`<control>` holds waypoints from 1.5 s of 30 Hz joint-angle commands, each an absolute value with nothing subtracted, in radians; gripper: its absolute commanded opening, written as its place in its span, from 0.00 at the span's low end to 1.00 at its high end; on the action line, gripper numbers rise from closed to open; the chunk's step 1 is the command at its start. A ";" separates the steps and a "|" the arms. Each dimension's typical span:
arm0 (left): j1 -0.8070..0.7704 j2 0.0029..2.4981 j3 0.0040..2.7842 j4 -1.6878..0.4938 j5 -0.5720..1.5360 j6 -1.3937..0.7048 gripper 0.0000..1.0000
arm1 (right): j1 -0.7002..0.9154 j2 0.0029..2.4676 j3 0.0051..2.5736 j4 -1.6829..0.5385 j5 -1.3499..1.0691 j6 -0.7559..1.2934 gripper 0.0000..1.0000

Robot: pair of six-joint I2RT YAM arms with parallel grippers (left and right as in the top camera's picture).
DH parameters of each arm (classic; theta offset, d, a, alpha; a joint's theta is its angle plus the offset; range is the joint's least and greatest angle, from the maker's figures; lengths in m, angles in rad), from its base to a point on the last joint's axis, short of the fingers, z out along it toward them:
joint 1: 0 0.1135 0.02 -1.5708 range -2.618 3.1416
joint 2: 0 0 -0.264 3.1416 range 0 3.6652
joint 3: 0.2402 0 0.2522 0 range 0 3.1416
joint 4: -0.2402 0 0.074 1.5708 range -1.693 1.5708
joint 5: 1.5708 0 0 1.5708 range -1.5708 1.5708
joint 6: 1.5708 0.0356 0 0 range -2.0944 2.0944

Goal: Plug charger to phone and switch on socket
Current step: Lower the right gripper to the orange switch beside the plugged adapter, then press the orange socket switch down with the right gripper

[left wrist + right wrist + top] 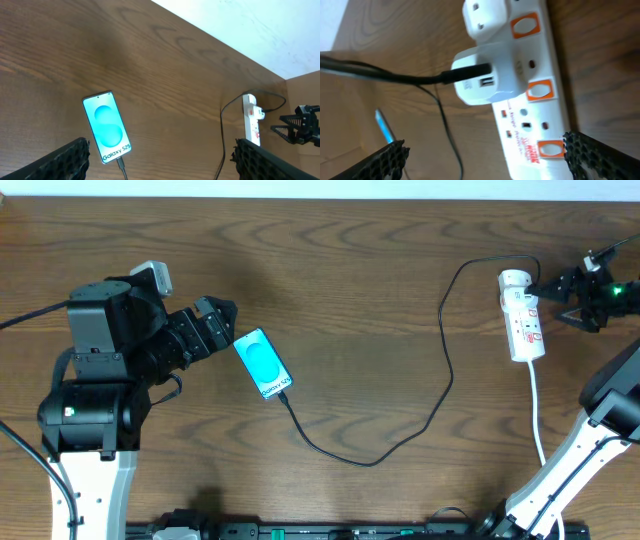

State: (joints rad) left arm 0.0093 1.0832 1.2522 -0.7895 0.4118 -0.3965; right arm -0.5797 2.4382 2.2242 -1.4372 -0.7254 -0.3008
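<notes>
**A:** Where's the phone, and is anything holding it?

**B:** The phone [263, 363] lies flat and screen-up, left of centre in the overhead frame. The left gripper [222, 320] sits just off its upper-left end, jaws spread and holding nothing. I'd guess it is there to steady the handset.

**A:** And the charger?

**B:** The charger [449, 365] meets the phone's lower end, so the plug looks seated, though the tip is too small to be sure. From there it loops through the lower middle and climbs to the upper right. It ends at a white adapter [485, 75] already sitting in the socket [523, 315].

**A:** So the switch is what's left?

**B:** That's my reading. The right gripper [550, 300] hovers just right of the socket, jaws wide apart and empty. In its wrist view the orange switches [539, 90] run along the strip's right edge, and I can't tell whether any of them is on.

**A:** What's in the way?

**B:** The adapter bulges right beside the middle switch. The black lead juts out of it, and the white cord [535, 410] trails toward the bottom edge across the table [350, 280].
</notes>
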 commanded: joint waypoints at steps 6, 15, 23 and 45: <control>0.010 1.093 1.263 -0.793 0.402 -0.402 0.93 | -0.530 2.440 2.231 -1.401 -0.705 -0.311 0.99; 0.010 1.097 1.263 -0.794 0.402 -0.402 0.93 | -0.469 2.440 2.231 -1.367 -0.642 -0.275 0.99; 0.010 1.097 1.263 -0.796 0.402 -0.402 0.93 | -0.470 2.440 2.231 -1.368 -0.630 -0.273 0.99; 0.010 1.097 1.263 -0.796 0.398 -0.402 0.93 | -0.467 2.441 2.229 -1.374 -0.578 -0.254 0.99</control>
